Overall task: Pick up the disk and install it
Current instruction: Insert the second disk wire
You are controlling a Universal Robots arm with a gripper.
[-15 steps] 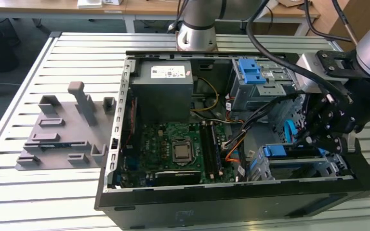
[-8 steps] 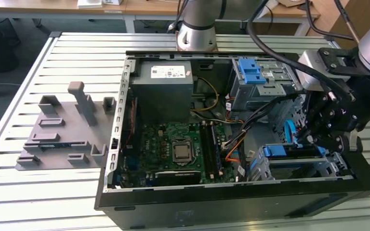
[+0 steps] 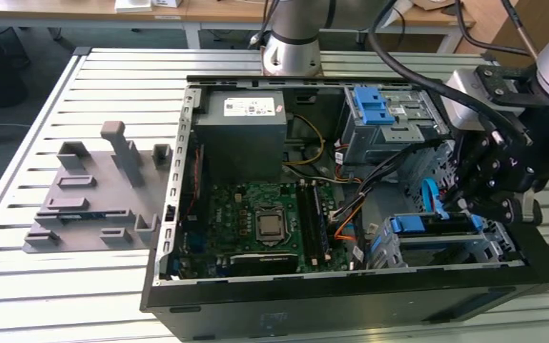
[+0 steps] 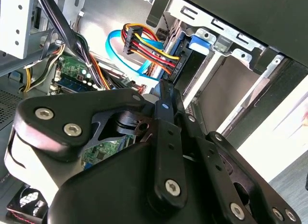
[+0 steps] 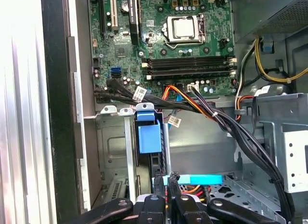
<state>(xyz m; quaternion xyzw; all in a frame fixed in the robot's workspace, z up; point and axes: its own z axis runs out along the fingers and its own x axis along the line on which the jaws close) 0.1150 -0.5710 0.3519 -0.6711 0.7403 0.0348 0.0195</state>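
Note:
The disk (image 3: 437, 224), in its blue plastic carrier, sits in the lower drive bay at the case's front corner, on the exterior view's right. Its blue carrier tab (image 5: 149, 135) faces the first wrist view, with the dark drive edge below it. In the second wrist view the tab (image 4: 201, 43) shows in the metal bay. My gripper (image 3: 477, 209) hangs just above that bay. Its fingers (image 5: 165, 178) stand shut, tips together close to the disk's end, with nothing seen between them. In the second wrist view the gripper (image 4: 166, 91) points toward the bay.
The open computer case (image 3: 351, 300) lies on a slatted metal table. Inside are a grey power-supply box (image 3: 246, 125), a blue-latched drive cage (image 3: 384, 107), the motherboard (image 3: 265, 221) and cable bundles (image 5: 202, 106). A cyan cable (image 5: 192, 179) runs beside the fingertips. A grey fixture (image 3: 94, 193) stands on the exterior view's left.

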